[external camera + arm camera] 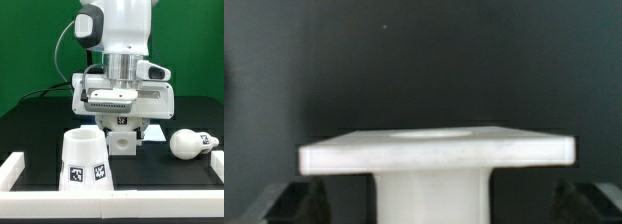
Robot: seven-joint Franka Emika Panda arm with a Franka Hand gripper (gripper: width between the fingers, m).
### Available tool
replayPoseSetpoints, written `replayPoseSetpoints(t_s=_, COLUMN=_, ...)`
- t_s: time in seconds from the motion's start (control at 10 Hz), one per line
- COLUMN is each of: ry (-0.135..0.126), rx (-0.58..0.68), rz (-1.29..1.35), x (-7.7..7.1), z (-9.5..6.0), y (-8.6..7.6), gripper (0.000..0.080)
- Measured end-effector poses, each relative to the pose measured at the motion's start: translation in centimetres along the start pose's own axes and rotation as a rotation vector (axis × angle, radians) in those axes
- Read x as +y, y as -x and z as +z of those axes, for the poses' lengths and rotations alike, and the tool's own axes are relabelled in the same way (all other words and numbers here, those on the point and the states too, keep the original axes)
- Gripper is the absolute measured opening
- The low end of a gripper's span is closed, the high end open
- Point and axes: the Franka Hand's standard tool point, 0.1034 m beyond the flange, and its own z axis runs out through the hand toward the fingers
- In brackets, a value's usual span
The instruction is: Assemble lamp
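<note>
Nothing joined yet! The base (122,142) stands mid-surface (160,168), the hand (121,119) straddling it with fingers apart, unclamped. The bulb (190,143) lies loose on the exterior view's right and the shade (85,160) waits in front, both unfitted.

The arm (118,30) is cut off by the exterior view's top edge, gripper (120,120) fingertips are hidden at the base (122,143) so grip is unclear, wrist view is blurry with base bottom and both fingers (288,203) cropped, bulb (190,144) tag too small to read.
</note>
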Motion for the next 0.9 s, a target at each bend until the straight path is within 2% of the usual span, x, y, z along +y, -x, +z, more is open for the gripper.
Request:
replayPoseSetpoints(t_s=0.1, ry=0.0, rx=0.0, rz=0.0, x=0.0, z=0.0, y=0.0, gripper=0.0679)
replayPoseSetpoints(t_s=0.2, ry=0.0, rx=-0.001, rz=0.0, x=0.0, z=0.0, y=0.0, gripper=0.0694)
replayPoseSetpoints(t_s=0.5, ry=-0.03, rx=-0.06, rz=0.01, x=-0.7, z=-3.3, y=1.6, gripper=0.0699)
replayPoseSetpoints(t_s=0.6, ry=-0.047, rx=-0.076, rz=0.013, x=-1.2, z=-4.4, y=2.4, gripper=0.0699)
replayPoseSetpoints(t_s=0.9, ry=-0.04, rx=-0.094, rz=0.14, x=-1.4, z=-4.9, y=3.4, gripper=0.0699)
